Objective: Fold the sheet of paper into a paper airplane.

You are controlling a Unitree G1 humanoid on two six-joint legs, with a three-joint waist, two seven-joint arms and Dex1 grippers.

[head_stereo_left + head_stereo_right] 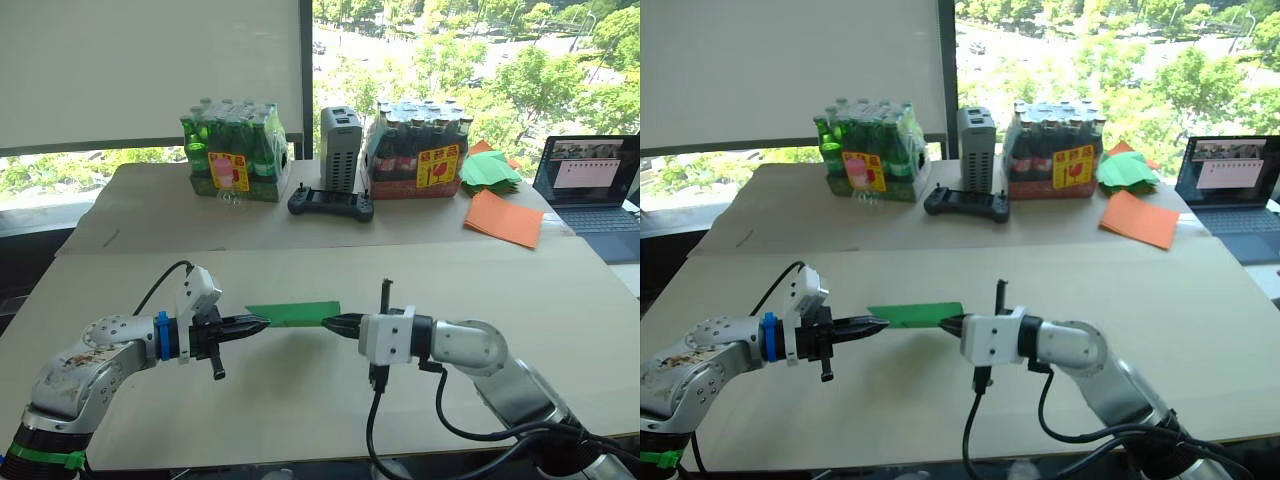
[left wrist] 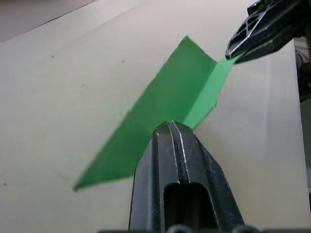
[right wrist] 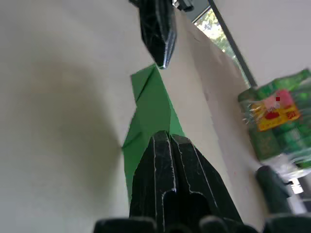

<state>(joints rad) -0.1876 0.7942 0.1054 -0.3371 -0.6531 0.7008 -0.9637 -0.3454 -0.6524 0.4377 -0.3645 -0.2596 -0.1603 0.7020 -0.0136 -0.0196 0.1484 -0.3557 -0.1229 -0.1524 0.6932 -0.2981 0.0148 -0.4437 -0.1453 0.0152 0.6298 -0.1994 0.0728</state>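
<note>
The sheet of paper (image 1: 293, 313) is bright green, folded into a long narrow strip with a raised crease, and held just above the near table between both grippers. My left gripper (image 1: 262, 323) is shut on its left end. Pinching the right end, my right gripper (image 1: 328, 322) is also shut. In the left wrist view the closed fingertips (image 2: 170, 127) pinch the strip (image 2: 165, 97), with the other gripper (image 2: 257, 29) at its far end. The right wrist view shows the paper (image 3: 153, 104) running from my right fingertips (image 3: 165, 137) to the left gripper (image 3: 158, 34).
On the far table stand a pack of green bottles (image 1: 235, 150), a pack of dark bottles (image 1: 418, 150), a grey device (image 1: 340, 150) and a black controller (image 1: 331, 205). Orange sheets (image 1: 503, 217), a green paper stack (image 1: 488, 170) and a laptop (image 1: 590, 185) lie at the right.
</note>
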